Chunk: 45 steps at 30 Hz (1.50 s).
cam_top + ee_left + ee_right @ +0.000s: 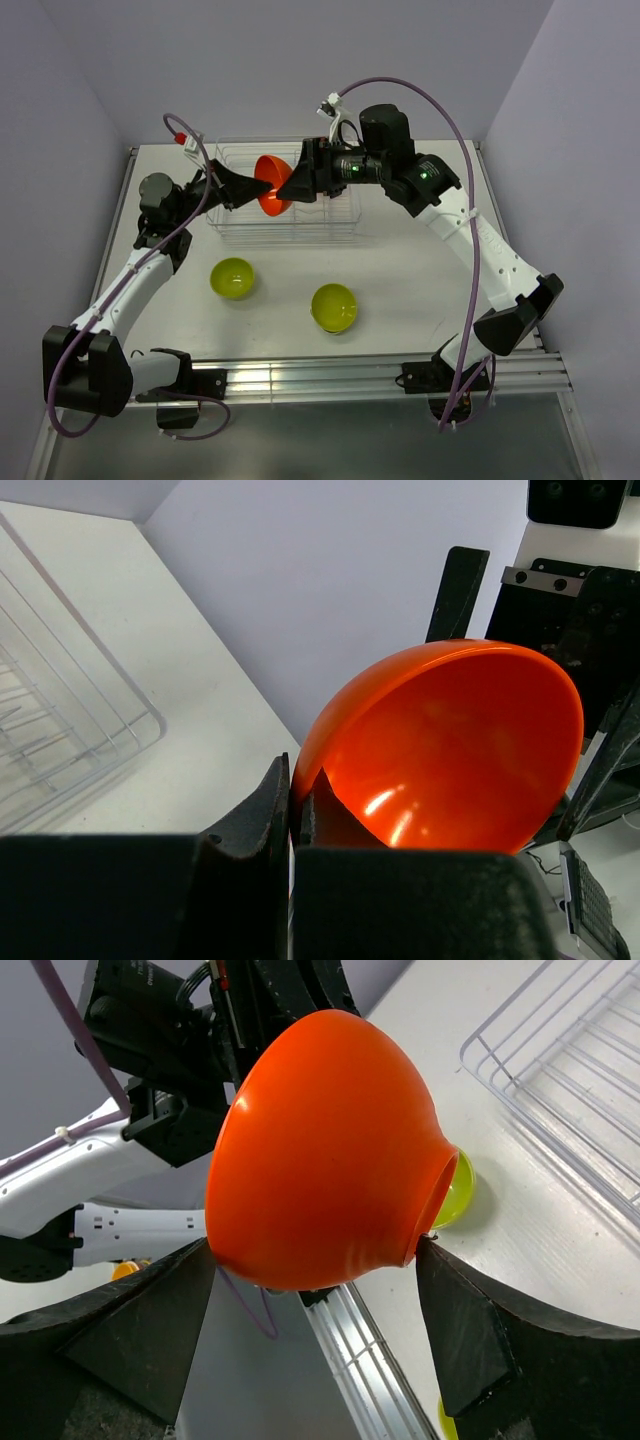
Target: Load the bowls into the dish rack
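Observation:
An orange bowl (pixel 268 185) hangs on its side above the left part of the wire dish rack (pixel 335 228). My left gripper (pixel 252 188) is shut on the bowl's rim; the left wrist view shows the fingers (pixel 262 815) pinching the rim and the glossy inside of the bowl (pixel 450 750). My right gripper (pixel 288 188) comes from the right and its fingers press the bowl's outside (pixel 320 1150) at the rim and at the base, with a small dent by the base. Two lime-green bowls (pixel 232 277) (pixel 333 306) sit upright on the table in front of the rack.
The rack also shows in the left wrist view (pixel 60 730) and in the right wrist view (pixel 570 1090), with no bowl seen in it. A green bowl (pixel 458 1195) peeks out behind the orange one. Grey walls close the table on three sides. An aluminium rail (pixel 320 375) runs along the near edge.

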### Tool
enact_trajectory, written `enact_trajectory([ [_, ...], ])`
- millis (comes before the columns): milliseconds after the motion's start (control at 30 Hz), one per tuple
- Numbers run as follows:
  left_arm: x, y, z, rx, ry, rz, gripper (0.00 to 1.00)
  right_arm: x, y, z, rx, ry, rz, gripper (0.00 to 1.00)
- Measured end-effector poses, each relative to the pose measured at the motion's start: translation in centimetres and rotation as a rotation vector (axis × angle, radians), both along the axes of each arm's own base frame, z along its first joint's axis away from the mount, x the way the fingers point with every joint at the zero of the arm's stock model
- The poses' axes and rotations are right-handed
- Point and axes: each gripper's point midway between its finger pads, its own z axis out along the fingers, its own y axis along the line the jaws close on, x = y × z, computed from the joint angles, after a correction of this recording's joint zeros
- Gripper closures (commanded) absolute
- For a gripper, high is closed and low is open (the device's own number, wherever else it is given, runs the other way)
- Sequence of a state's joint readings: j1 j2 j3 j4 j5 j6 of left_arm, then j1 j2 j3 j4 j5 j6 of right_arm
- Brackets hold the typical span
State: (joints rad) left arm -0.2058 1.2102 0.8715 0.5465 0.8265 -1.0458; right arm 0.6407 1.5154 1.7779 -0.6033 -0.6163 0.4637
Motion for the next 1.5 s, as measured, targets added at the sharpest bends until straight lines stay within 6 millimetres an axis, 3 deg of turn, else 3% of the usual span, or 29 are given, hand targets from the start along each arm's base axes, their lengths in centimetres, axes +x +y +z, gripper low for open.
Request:
enact_trajectory([
  [233, -0.1, 0.1, -0.3, -0.015, 0.019, -0.005, 1.00, -0.2, 0.2, 0.3, 0.014, 0.000, 0.012, 0.17],
  [1333, 0.5, 0.5, -1.3, -0.006, 0.080, 0.023, 1.00, 1.4, 0.9, -1.2, -0.003, 0.050, -0.033, 0.14],
  [1500, 0.5, 0.5, -1.4, -0.004, 0.088, 0.024, 1.00, 1.5, 1.0, -1.4, -0.004, 0.054, -0.031, 0.21],
])
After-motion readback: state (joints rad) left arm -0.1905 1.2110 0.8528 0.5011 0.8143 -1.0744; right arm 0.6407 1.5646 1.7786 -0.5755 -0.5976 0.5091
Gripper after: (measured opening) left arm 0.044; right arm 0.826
